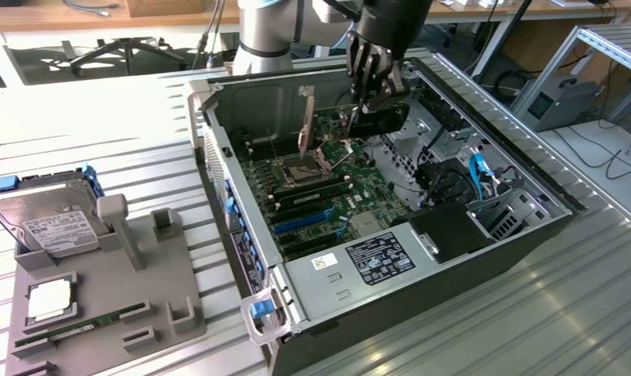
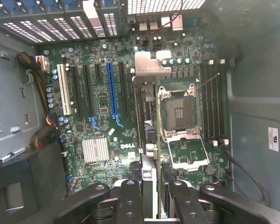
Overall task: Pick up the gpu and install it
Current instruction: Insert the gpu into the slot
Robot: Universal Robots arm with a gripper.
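The gripper (image 1: 370, 98) (image 2: 152, 191) is closed partway on the gpu (image 1: 384, 119) (image 2: 148, 170), its black jointed fingers (image 2: 130, 200) clamping the thin card by its two flat faces. In the exterior view the card hangs at about 12 o'clock of the open computer case (image 1: 524, 235), above the green motherboard (image 1: 326, 204) (image 2: 102, 102) and not seated in any slot. The wrist view shows it standing on edge, its long axis in line with the expansion slots. The folded silver metal bracket (image 2: 151, 67) at its far end points toward the case's perforated rear wall (image 2: 60, 23). It lies between the long blue slot (image 2: 112, 88) and the square, open CPU socket (image 2: 179, 112), just beside the socket. A small finned silver heat sink (image 2: 95, 150) sits on the board beyond the blue slot. At 9 o'clock of the case in the exterior view, a boxy silver hard drive (image 1: 49, 223) stands in a grey moulded holder (image 1: 138, 313) on the ribbed metal table (image 1: 566, 313). A narrow green RAM stick (image 1: 81, 327) lies toward 8 o'clock.
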